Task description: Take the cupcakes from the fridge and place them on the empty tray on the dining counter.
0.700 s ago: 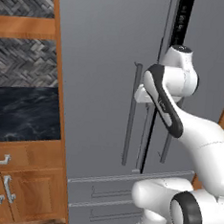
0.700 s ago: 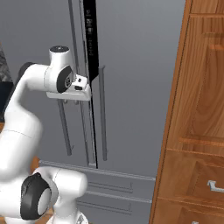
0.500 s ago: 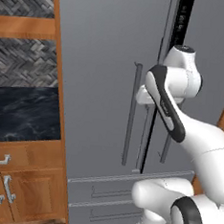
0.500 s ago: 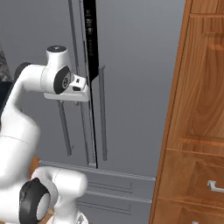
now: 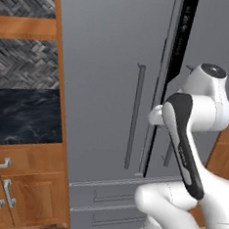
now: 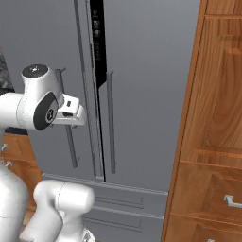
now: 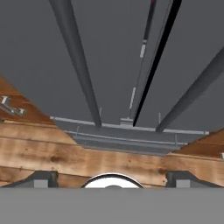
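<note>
The fridge (image 5: 104, 86) fills the middle of the left base view, a tall grey French-door unit with both doors shut and a dark seam (image 6: 98, 42) between them. Its left door handle (image 5: 135, 116) and right door handle (image 6: 110, 123) hang as long vertical bars. In the hand view my gripper (image 7: 113, 179) is open, its fingertips (image 7: 41, 178) wide apart with nothing between them, looking down the fridge front (image 7: 109, 52). My hand (image 6: 71, 112) hovers in front of the doors, between the two handles. The cupcakes are hidden behind the doors. The tray and the dining counter are out of view.
A tall wooden cabinet (image 6: 212, 118) flanks the fridge on the right. On the left stands a wall counter with a dark marbled panel (image 5: 23, 118) and wooden drawers (image 5: 11, 191). The fridge's lower drawers (image 5: 104, 199) sit below the doors, above a wooden floor (image 7: 109, 159).
My arm has drawn back a little from the fridge and the hand has dropped slightly. The doors stay shut and the jaws stay wide.
</note>
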### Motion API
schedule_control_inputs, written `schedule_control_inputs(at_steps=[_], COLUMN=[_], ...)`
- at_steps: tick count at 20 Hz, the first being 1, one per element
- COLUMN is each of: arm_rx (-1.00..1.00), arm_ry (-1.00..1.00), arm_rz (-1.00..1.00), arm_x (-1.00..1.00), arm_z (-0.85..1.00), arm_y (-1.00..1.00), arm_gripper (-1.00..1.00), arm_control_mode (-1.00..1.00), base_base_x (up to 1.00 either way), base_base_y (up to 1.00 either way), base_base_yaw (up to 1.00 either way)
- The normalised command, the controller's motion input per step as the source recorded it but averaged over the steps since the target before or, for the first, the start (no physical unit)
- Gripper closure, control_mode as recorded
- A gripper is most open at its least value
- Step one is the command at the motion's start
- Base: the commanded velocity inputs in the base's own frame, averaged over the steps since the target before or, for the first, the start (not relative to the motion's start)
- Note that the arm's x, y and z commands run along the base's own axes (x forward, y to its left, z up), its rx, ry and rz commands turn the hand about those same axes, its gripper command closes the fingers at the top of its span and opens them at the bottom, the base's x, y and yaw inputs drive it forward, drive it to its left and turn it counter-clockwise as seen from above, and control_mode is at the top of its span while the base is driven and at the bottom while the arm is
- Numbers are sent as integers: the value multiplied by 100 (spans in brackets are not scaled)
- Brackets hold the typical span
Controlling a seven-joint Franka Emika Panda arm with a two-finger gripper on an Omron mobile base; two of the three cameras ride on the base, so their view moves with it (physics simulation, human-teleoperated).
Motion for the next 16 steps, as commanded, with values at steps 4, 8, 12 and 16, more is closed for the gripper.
schedule_control_inputs(at_steps=[4,8,12,16], arm_rx=[0,0,0,0], arm_ry=[-12,-11,-12,0], arm_rz=[-3,-1,0,0], arm_x=[-86,-75,-67,0], arm_z=[-9,-5,-4,0], arm_y=[-2,0,0,0], arm_gripper=[-100,-100,-100,-100], arm_control_mode=[-100,-100,-100,100], base_base_x=[0,0,0,-64], base_base_y=[0,0,0,0], base_base_yaw=[0,0,0,0])
